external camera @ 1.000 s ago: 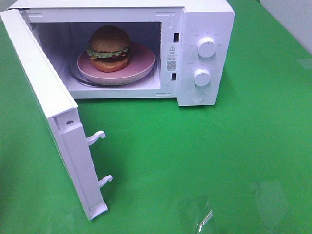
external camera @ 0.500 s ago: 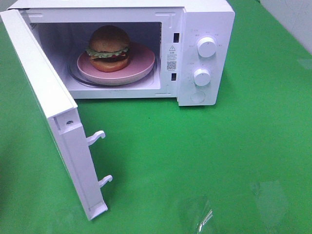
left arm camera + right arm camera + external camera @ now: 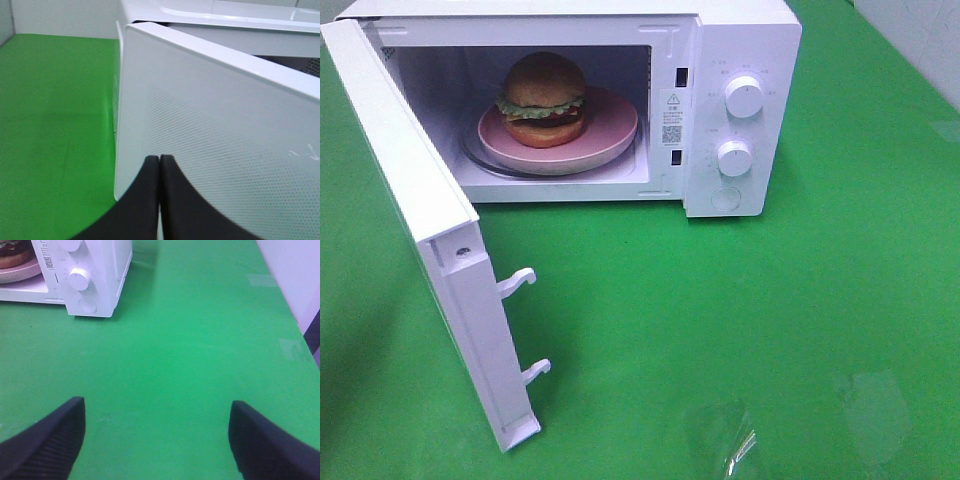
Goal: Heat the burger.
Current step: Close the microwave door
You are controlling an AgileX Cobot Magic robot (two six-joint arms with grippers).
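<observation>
Item: burger (image 3: 543, 98), on pink plate (image 3: 615, 128) inside open microwave (image 3: 745, 40). I see my left pincer (image 3: 159, 160) pressed together, facing the door (image 3: 225, 125); right pincer (image 3: 156, 405) spread above green counter (image 3: 200, 340).

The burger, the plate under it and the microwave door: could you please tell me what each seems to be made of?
Burger: possibly a plastic or rubber model, given the bun's uniform sheen, though real bread cannot be ruled out. Plate: smooth pale pink, ceramic or melamine; I cannot tell which. Microwave door: smooth white plastic or painted metal, with a fine dotted screen pattern.
</observation>
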